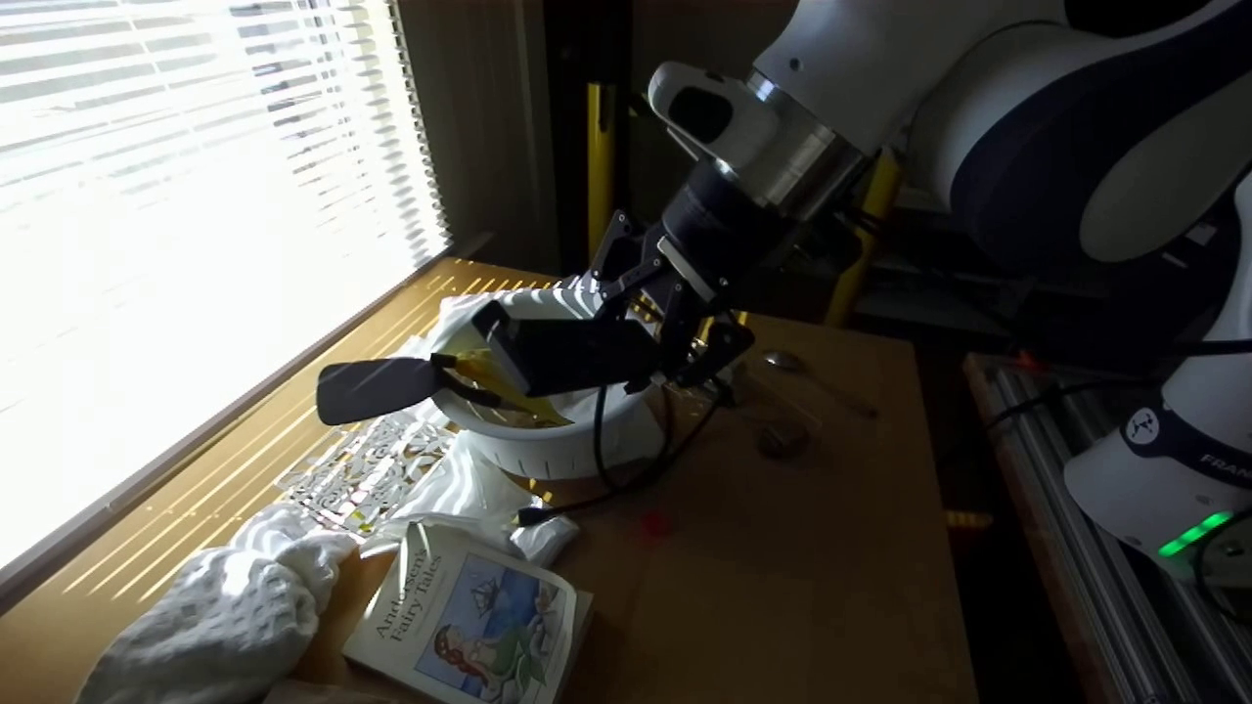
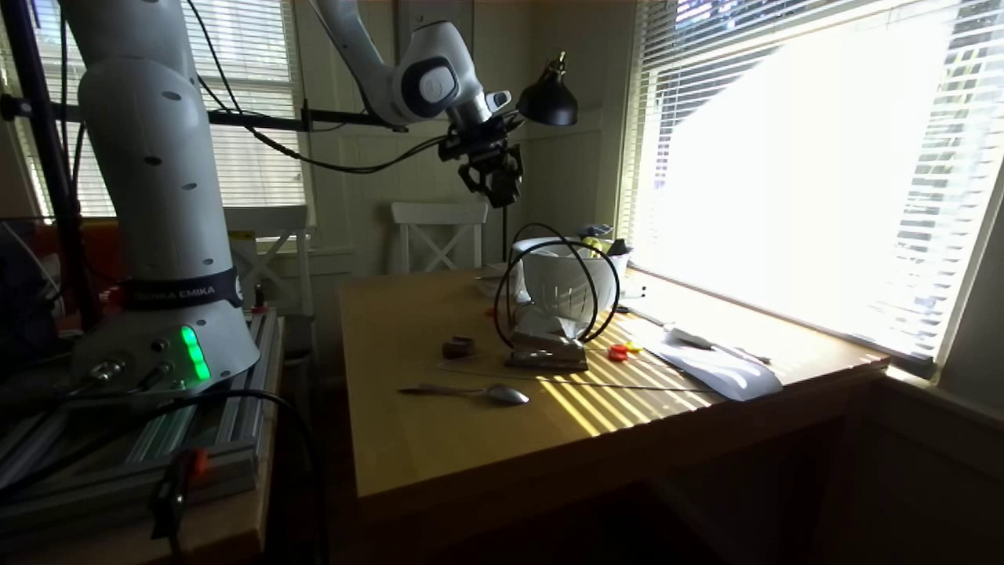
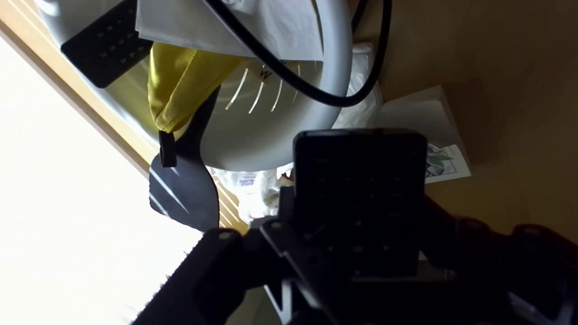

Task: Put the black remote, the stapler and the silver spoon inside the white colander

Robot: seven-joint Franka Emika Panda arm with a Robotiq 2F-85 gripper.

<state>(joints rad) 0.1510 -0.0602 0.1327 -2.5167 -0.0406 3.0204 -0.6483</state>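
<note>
Sunlit blinds (image 1: 215,147) glare beside a wooden table (image 1: 812,587) in an exterior view. Over the tabletop hangs the gripper (image 1: 653,344), its jaws parted partway and clamped on the black remote (image 1: 577,357), which juts out beyond their tips. From this angle the remote overlaps the mouth of the white colander (image 1: 548,455), where a dark spatula (image 1: 377,389) leans out over the rim. Well apart from the jaws, the silver spoon (image 1: 782,361) lies on the table.

In an exterior view with a black lamp (image 2: 551,102) and a white chair (image 2: 439,213), the jaws hang clearly higher than the colander, the remote a dark shape at their tips; the spoon lies on the table's near side, a small brown block (image 2: 459,347) near it.

In the wrist view the remote sits lengthwise between the jaws, its faint keys showing, and the colander's rim shows just past its upper left corner. Another black keyed device (image 3: 110,43) rests at that rim beside a yellow cloth (image 3: 183,83).
</note>
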